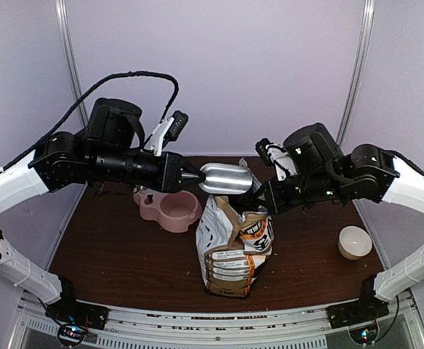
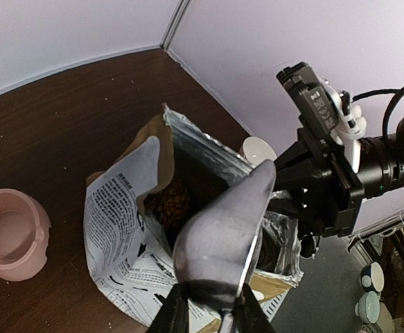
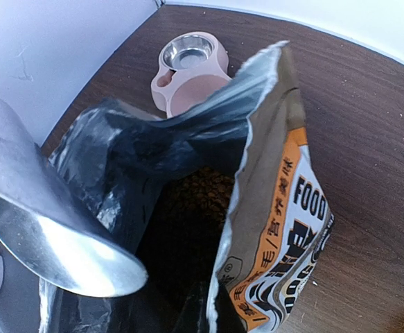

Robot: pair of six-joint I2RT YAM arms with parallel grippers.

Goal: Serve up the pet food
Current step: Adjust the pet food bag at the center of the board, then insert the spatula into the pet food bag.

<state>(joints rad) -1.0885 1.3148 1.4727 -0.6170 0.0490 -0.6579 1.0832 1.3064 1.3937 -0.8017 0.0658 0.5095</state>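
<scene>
The pet food (image 2: 170, 201) is a dark mass of brown kibble deep inside the open white-grey-orange bag (image 1: 233, 251), which stands mid-table; the right wrist view also looks down on the pet food (image 3: 203, 194). My left gripper (image 1: 190, 177) is shut on the handle end of a shiny metal scoop (image 1: 226, 178), held level just above the bag's mouth. From the left wrist, the scoop (image 2: 222, 229) appears empty, bowl pointing away from my left gripper (image 2: 208, 312). My right gripper (image 1: 264, 198) is shut on the bag's top rim (image 3: 257, 159); its fingers (image 3: 212, 316) pinch the foil edge.
A pink double-basin feeder (image 1: 169, 207) sits behind and to the left of the bag, one basin holding a steel bowl (image 3: 188, 52). A small white bowl (image 1: 355, 242) stands at the right. White walls close in the back and sides.
</scene>
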